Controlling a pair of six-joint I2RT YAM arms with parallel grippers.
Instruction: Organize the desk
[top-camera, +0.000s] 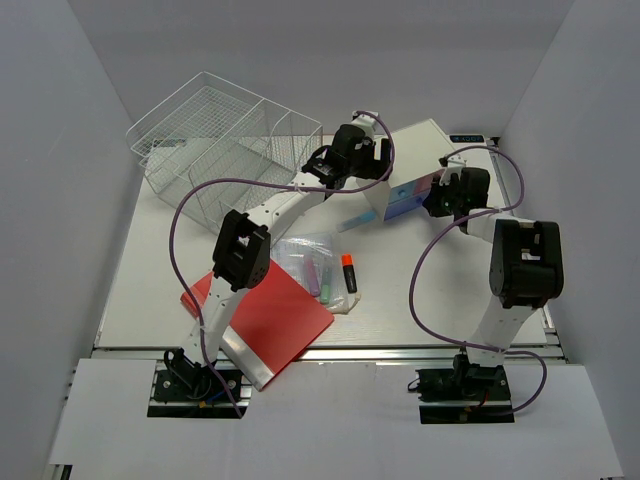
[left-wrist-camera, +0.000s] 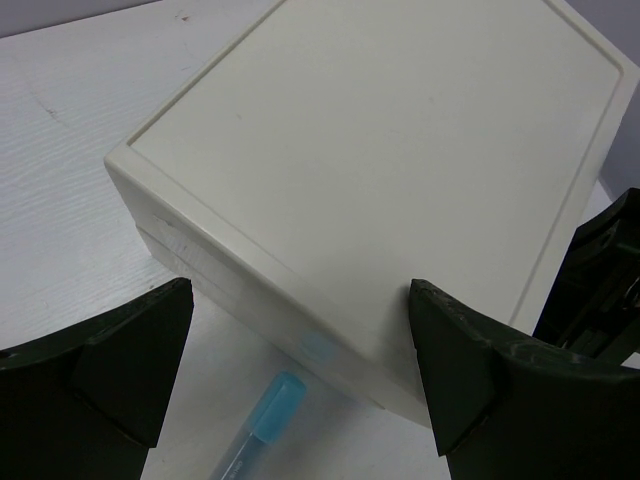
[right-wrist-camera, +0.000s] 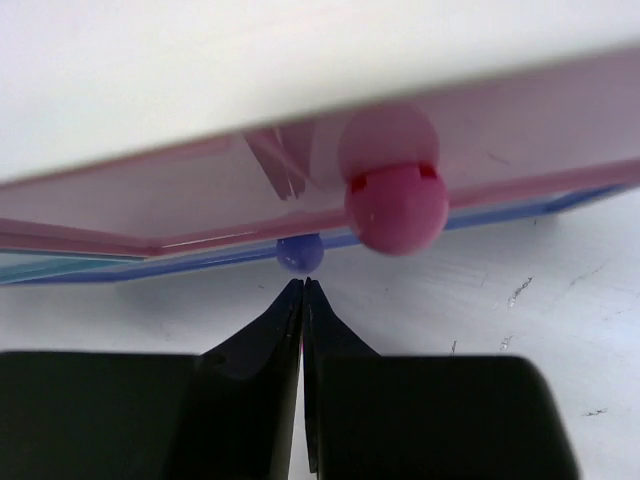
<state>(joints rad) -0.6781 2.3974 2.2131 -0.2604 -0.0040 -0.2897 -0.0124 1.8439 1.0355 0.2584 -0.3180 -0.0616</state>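
desk (left-wrist-camera: 60, 200): white, faint grain
box top (left-wrist-camera: 380, 170), beyond L fingers (left-wrist-camera: 130, 360): cream-white, plain
pen cap (left-wrist-camera: 278, 405), btwn L fingers: lt blue
L fingers: dark green-black
drawer front (right-wrist-camera: 150, 205), above R fingers (right-wrist-camera: 255, 345): pink, w/ pink knob (right-wrist-camera: 396, 205)
lower knob (right-wrist-camera: 299, 252), just above R fingers: blue-violet
R fingers: black
folder (top-camera: 275, 315): red
cables (top-camera: 413, 290): purple

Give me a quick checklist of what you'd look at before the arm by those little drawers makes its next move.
1. Is the right tool shut? Ok: its tips are pressed together.
2. Does it grip a knob? Not ok: nothing is between its tips; the blue knob sits just beyond them and the pink knob is off to one side.
3. Is the left tool open? Ok: its jaws stand wide above the drawer box.
4. Is the pink drawer fully closed? Cannot tell.
5. Is the desk tidy? Not ok: the red folder and the bag of highlighters lie loose.
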